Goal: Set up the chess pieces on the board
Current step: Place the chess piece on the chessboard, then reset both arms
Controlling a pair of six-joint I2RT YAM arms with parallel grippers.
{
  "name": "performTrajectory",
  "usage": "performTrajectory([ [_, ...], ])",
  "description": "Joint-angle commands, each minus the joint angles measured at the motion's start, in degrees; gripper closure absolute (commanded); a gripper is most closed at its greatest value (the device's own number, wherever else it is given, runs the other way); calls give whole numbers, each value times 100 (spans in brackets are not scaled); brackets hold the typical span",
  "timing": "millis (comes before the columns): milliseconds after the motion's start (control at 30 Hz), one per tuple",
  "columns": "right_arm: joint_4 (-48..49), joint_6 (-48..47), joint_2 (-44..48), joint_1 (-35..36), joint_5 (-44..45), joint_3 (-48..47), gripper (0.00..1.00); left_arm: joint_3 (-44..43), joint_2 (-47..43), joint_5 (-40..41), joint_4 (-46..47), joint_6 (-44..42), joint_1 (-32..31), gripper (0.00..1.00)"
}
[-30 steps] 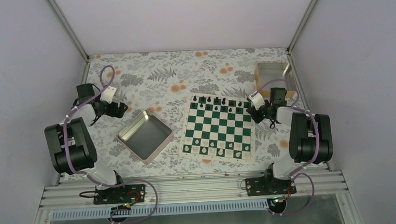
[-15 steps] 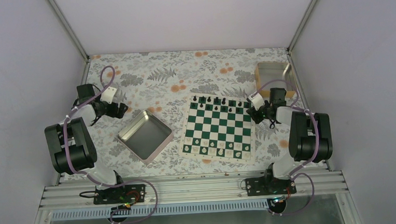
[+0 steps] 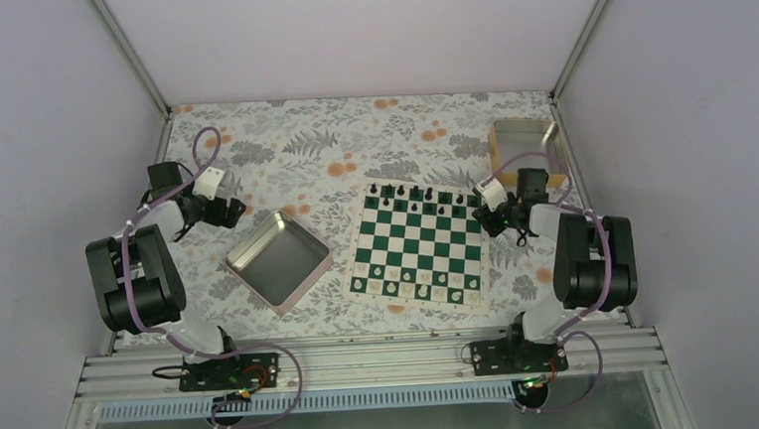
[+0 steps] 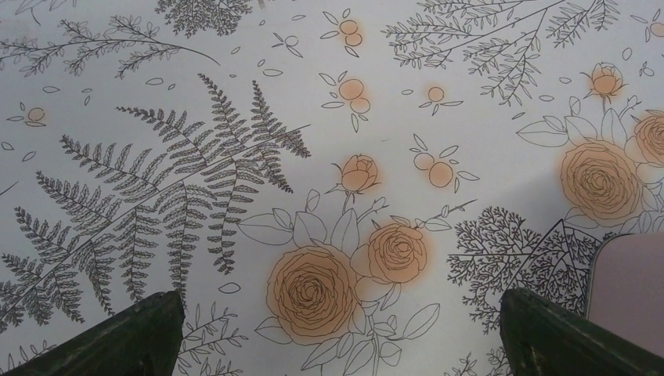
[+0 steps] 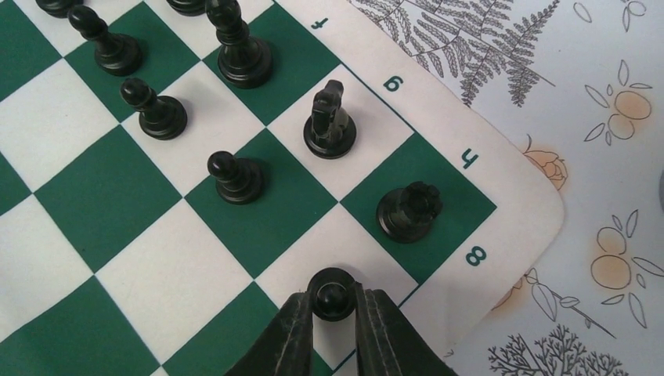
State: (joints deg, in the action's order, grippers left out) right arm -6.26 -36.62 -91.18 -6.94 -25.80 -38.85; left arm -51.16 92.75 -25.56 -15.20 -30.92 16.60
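At the far right corner of the green-and-white checkered chessboard (image 5: 110, 196), the right gripper (image 5: 332, 299) brackets a small black pawn (image 5: 332, 290) beside the black corner rook (image 5: 409, 210); its arm has not shifted, so a release seems under way; whether the jaws still pinch cannot be told, their contact being cut off; the left gripper (image 4: 341, 313) gapes wide, empty, over flowered cloth (image 4: 235, 78).

Pale lilac walls (image 3: 31, 116), floral tablecloth (image 3: 351, 137)

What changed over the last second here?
Nothing visibly moved in the top view: left gripper, right gripper, board, chess pieces and metal tray sit as before. Right gripper's fingers closely flank a black pawn standing on the board.
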Motion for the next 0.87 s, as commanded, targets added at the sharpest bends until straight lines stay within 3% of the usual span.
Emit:
performTrajectory([
  [0,86,-48,247,-42,14,74,83,60,17,-151,62,-98,-8,0],
  [200,-363,-90,1004,-96,43,202,77,72,-73,-114,31,-102,-8,0],
  [300,-716,-165,1709,-202,10,281,68,96,-221,-98,58,-65,-14,0],
  [367,-941,-140,2147,-212,-31,295,48,61,-279,-109,-7,-32,-16,0],
  [467,-1103,28,2649,-219,53,246,4,183,-504,-66,193,29,-17,0],
  [500,-1156,42,2764,-218,92,201,1,174,-537,-12,212,53,-29,0],
  [833,-713,613,3171,-266,398,133,0,377,-771,525,622,62,-51,0],
])
